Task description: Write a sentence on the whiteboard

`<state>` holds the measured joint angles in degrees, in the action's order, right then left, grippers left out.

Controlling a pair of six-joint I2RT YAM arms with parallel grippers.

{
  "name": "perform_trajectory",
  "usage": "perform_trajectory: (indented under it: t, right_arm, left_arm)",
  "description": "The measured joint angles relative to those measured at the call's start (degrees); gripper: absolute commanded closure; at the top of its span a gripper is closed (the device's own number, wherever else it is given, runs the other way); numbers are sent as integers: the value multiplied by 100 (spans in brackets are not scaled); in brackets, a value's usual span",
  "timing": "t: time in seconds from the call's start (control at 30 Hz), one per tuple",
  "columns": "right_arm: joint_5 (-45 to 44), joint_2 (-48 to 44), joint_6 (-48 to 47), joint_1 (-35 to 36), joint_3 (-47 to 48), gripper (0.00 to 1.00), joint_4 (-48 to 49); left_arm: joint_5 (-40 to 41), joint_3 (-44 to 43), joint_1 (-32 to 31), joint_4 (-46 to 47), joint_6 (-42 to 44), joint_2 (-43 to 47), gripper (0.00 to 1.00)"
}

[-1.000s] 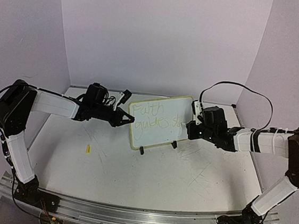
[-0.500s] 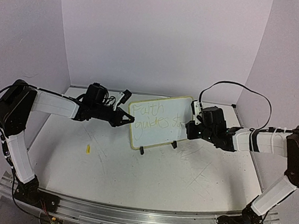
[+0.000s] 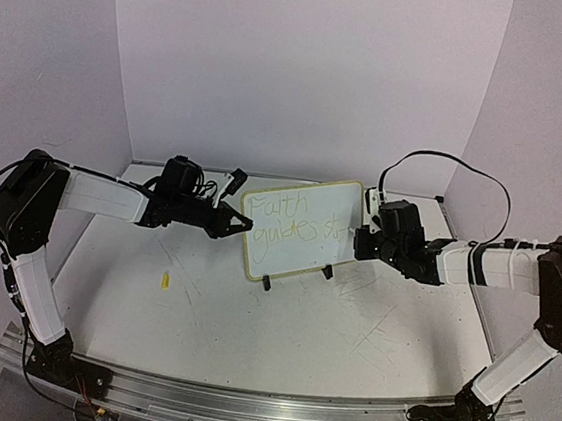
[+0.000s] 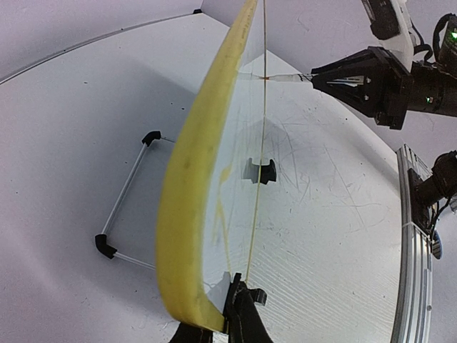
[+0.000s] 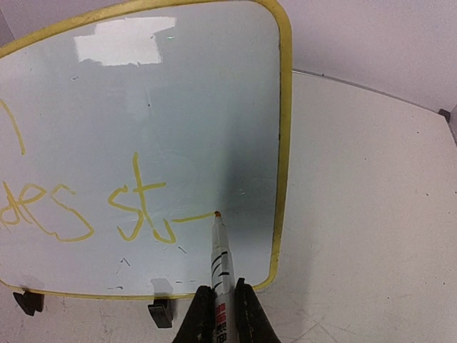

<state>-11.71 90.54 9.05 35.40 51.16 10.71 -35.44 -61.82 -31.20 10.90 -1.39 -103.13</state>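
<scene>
Glossy yellow-rimmed whiteboard (image 3: 297,230), rounded corners, upright on scratched white table (image 3: 250,318) | left gripper (image 3: 243,225): jaws seemingly clamped on its rim | right gripper (image 5: 221,299): jaws gripping slim marker (image 5: 221,257), tip touching the writing surface.

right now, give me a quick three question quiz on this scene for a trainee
1. True or false: the marker tip touches the whiteboard.
2. Ink colour on the board: A black, B yellow, C red?
3. Which end effector holds the marker?
Key: 1 true; 2 B; 3 the right end effector.
</scene>
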Motion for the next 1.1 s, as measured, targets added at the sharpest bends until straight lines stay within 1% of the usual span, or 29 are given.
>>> perform_trajectory:
  t: [0.43, 1.1]
  right_arm:
    - [-10, 0, -4, 0, 8, 100, 135]
    - [371, 2, 0, 95, 48, 100, 159]
  left_arm:
    - [0, 0, 0, -2, -2, 0, 100]
    - [2, 0, 0, -22, -7, 0, 100]
